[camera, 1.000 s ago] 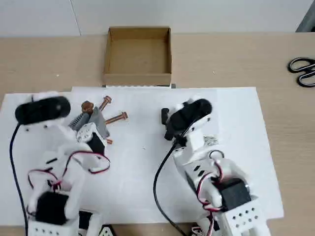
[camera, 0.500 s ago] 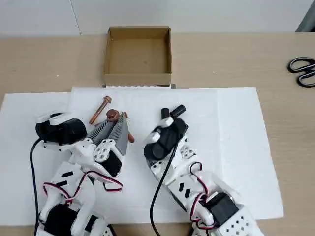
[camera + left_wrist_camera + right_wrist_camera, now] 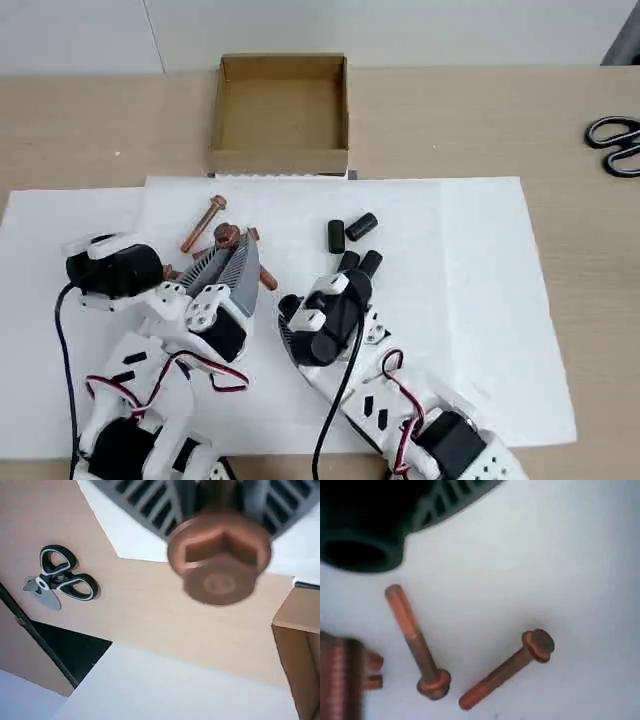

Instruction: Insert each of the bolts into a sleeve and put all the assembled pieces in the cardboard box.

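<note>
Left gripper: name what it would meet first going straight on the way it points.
Likely the cardboard box, near wall. The left gripper, shut on a bolt, points toward it, just past a loose bolt. Its tilt is unclear, so it might pass over.

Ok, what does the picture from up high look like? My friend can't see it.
Two white robot arms lean over a white sheet on a wooden table; the left gripper grips a copper bolt beside loose bolts. Black sleeves lie by the right gripper, with an open cardboard box behind and scissors far right.

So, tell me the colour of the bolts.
Copper-brown bolts, clearest in the right wrist view.
</note>
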### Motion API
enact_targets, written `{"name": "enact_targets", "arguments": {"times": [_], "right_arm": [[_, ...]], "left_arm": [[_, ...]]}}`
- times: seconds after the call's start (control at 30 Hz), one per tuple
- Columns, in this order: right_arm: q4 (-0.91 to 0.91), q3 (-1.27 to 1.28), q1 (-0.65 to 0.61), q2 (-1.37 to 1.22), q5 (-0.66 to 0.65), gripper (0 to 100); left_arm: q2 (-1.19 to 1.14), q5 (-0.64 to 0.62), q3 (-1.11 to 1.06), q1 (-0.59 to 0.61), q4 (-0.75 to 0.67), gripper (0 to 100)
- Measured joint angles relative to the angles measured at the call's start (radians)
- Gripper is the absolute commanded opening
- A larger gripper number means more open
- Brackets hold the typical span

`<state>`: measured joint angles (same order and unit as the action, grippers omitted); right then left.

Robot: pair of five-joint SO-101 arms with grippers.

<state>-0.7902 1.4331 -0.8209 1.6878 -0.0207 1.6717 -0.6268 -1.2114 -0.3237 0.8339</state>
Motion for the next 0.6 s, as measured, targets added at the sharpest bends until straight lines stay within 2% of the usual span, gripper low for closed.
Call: {"name": "enact_targets", "arguments": {"times": [0.23,0.6], "right_arm": [[0.000,0.000,0.000,0.003,0.000,0.2],[0.021,0.000,0.000,0.011,0.000,0.2]], "left_arm": [[0.000,-0.002,0.000,-0.057,0.000,0],[0.000,-0.002,0.000,-0.064,0.002,0]]}}
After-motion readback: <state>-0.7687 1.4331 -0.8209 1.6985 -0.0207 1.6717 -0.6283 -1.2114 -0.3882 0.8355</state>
